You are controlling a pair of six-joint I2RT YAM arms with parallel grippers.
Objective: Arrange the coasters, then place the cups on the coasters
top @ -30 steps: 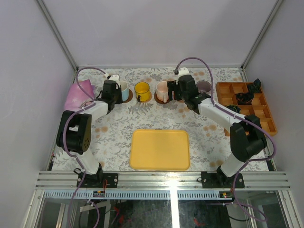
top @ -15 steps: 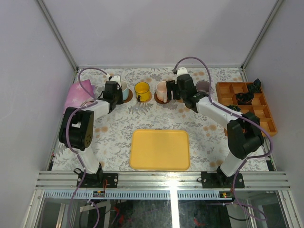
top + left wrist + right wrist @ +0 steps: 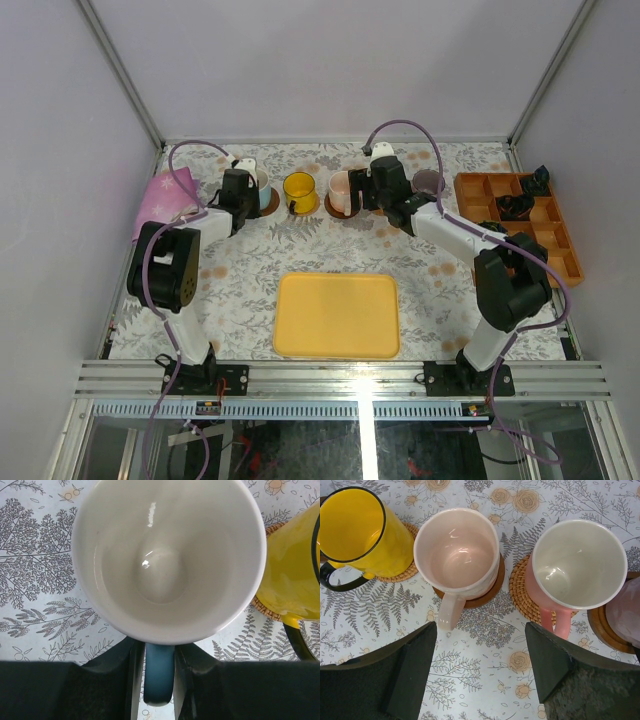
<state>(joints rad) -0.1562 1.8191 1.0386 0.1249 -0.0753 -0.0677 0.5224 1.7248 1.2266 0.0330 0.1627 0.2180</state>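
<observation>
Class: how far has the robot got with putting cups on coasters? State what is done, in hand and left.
Done: the yellow cup, pale pink cup, pink cup and purple-grey cup each stand on coasters. In hand: the left end effector grips the blue cup by its handle; a coaster lies under it. The right end effector is open and empty. Left: seat and release that cup.

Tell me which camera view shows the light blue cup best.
The left wrist view: the light blue cup fills it, white inside, its handle clamped in the left claw. The top view shows only a sliver of it behind that claw. The right wrist view does not show it.
</observation>
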